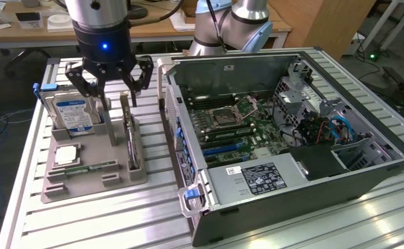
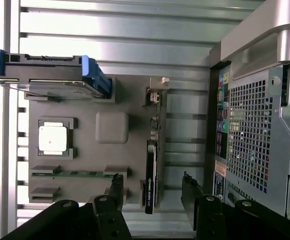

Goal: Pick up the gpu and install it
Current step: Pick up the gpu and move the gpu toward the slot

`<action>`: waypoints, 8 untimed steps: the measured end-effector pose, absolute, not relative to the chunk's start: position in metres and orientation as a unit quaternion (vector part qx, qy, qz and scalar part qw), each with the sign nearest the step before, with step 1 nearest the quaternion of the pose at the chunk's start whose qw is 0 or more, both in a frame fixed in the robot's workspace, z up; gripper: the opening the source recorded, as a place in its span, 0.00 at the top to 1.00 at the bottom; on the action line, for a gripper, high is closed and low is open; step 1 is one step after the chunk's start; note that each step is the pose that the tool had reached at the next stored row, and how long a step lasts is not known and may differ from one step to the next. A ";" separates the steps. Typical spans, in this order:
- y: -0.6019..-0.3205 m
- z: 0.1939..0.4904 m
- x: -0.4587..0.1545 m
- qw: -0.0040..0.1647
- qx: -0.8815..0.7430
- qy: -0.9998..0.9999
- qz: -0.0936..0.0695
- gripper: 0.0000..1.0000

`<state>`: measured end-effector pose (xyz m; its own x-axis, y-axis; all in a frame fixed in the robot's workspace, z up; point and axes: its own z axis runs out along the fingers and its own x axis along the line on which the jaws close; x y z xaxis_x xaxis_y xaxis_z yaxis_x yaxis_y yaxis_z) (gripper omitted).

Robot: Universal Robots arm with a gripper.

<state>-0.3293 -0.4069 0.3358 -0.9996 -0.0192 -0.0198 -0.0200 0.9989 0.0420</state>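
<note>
The gpu point(image 1: 130, 139) is a thin dark card standing on edge in a slot along the grey tray's point(image 1: 84, 182) side nearest the computer case. In the wrist view the gpu point(image 2: 151, 167) appears edge-on as a narrow dark strip, with a metal bracket at one end. My gripper point(image 1: 112, 96) hangs open above the gpu and holds nothing. In the wrist view the gripper point(image 2: 152, 186) has its two black fingers on either side of the card's line, well above it.
The open computer case point(image 1: 292, 129) lies to the exterior view's right of the tray, motherboard exposed. The tray also holds a blue-labelled hard drive point(image 1: 73, 116), a square processor point(image 1: 65, 154) and a green memory stick point(image 1: 91, 167). Everything rests on a slatted aluminium table point(image 1: 119, 223).
</note>
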 end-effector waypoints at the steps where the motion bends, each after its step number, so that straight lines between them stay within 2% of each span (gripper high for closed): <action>1: -0.408 0.336 -0.329 0.010 -0.010 1.000 0.021 0.41; 8: -0.409 0.335 -0.329 0.010 -0.010 1.000 0.021 0.41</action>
<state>-0.3286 -0.4093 0.3351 -0.9996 -0.0187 -0.0198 -0.0195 0.9990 0.0414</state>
